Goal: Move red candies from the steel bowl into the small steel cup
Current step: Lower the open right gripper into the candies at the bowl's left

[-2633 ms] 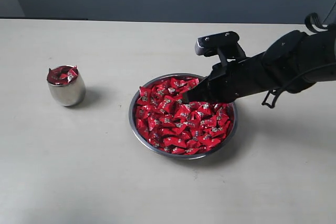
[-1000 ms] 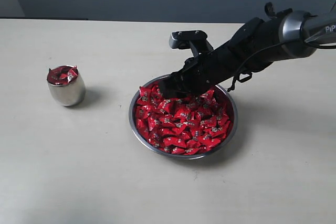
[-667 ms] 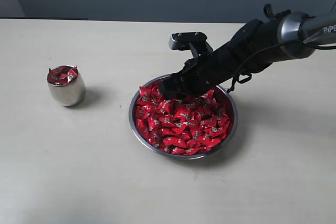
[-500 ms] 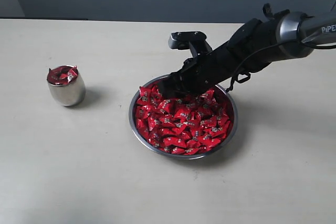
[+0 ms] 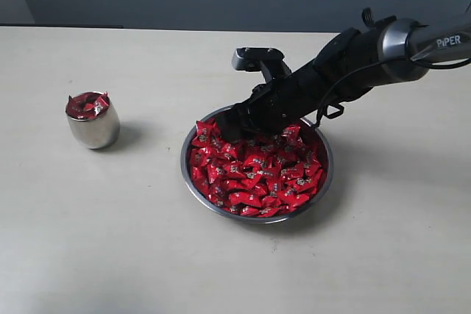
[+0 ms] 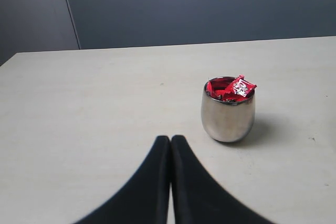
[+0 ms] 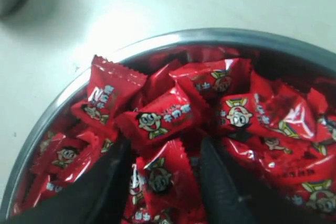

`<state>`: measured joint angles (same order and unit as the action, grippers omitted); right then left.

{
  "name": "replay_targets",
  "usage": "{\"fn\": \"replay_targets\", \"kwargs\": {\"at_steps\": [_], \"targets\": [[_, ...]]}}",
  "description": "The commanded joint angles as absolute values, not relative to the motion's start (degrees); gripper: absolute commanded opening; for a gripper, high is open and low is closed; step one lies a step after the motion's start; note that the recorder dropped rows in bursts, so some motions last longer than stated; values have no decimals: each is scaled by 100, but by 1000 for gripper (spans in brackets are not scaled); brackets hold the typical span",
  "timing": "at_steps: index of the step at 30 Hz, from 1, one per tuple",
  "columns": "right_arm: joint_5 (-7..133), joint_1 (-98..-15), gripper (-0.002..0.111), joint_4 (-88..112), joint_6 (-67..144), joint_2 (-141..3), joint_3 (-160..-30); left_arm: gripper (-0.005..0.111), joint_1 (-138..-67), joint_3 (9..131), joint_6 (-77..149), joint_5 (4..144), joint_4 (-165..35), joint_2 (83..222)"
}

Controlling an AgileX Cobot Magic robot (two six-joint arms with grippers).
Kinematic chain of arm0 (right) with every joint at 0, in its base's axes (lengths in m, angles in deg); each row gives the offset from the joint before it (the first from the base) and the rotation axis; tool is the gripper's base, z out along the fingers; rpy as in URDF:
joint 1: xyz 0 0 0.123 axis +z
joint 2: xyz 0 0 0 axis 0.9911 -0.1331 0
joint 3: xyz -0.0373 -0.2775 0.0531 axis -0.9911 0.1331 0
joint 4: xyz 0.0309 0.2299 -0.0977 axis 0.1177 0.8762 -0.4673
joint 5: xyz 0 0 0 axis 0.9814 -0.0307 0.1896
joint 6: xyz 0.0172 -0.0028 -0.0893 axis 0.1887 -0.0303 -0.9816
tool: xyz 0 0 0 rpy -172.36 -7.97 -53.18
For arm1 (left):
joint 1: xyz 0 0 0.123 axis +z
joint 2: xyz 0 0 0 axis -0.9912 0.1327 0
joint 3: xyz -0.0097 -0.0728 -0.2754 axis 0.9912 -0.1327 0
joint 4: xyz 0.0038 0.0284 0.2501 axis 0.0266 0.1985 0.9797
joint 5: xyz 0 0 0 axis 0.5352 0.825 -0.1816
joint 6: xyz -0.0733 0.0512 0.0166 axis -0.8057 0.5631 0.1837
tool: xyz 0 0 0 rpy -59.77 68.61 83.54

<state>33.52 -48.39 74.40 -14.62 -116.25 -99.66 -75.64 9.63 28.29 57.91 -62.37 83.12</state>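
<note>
While the right gripper (image 7: pixel 163 156), jaws spread, straddles one of the red candies (image 5: pixel 254 174) in the steel bowl (image 5: pixel 256 220), picking looks underway: next it should pinch, lift and cross to the already heaped small steel cup (image 5: pixel 93 129).

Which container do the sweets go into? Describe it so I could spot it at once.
Start at the wide steel bowl heaped with red candies, mid-table. Left of it in the exterior view, standing alone, is the small steel cup. Unlike the shallow bowl, it is narrow, barrel-sided and handleless.
</note>
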Motion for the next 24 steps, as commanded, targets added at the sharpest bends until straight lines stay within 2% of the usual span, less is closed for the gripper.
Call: {"fn": "replay_targets", "kwargs": {"at_steps": [1, 24], "targets": [[3246, -4857, 42, 7479, -1479, -11627, -9990, 0, -7561, 941, 2823, 5801, -6250, 8286], [2924, -4857, 42, 7134, -1370, -11673, -9990, 0, -7561, 941, 2823, 5801, -6250, 8286]]}}
